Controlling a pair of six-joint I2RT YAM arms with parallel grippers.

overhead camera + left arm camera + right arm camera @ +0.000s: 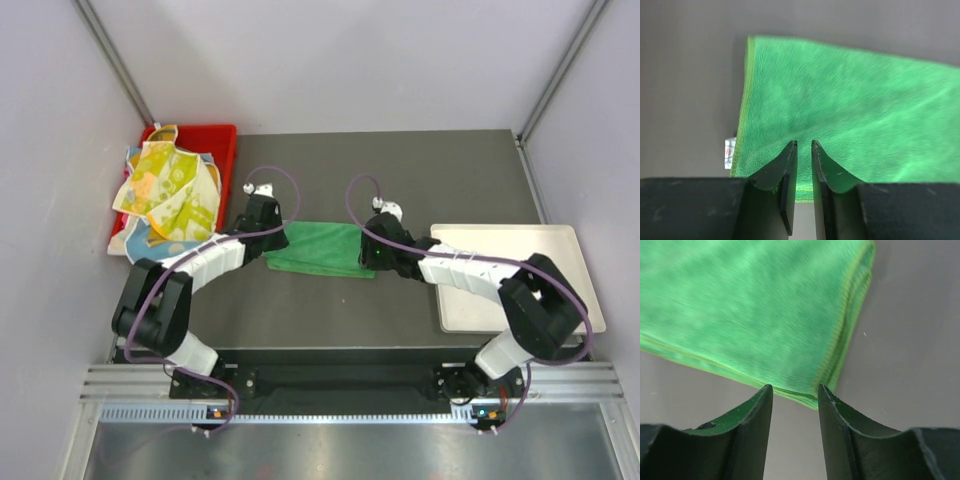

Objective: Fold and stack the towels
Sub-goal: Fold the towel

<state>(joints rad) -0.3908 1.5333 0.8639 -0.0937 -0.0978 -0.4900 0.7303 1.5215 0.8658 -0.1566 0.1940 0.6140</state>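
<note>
A plain green towel [320,248] lies folded into a flat rectangle on the dark table, between my two grippers. My left gripper [272,238] is at its left end; in the left wrist view the gripper [804,144] stands over the near edge of the green towel [850,100], jaws only a narrow gap apart with nothing between them. My right gripper [372,255] is at the right end; in the right wrist view the gripper [795,387] is open and empty, just short of the layered near corner of the green towel [750,305]. Yellow pastel-patterned towels [165,190] lie crumpled in the bin.
A red plastic bin [225,140] stands at the back left, with cloths spilling over its left side. A white flat tray [510,280] lies at the right, partly under my right arm. A small white label [730,152] sticks out from the towel's left edge.
</note>
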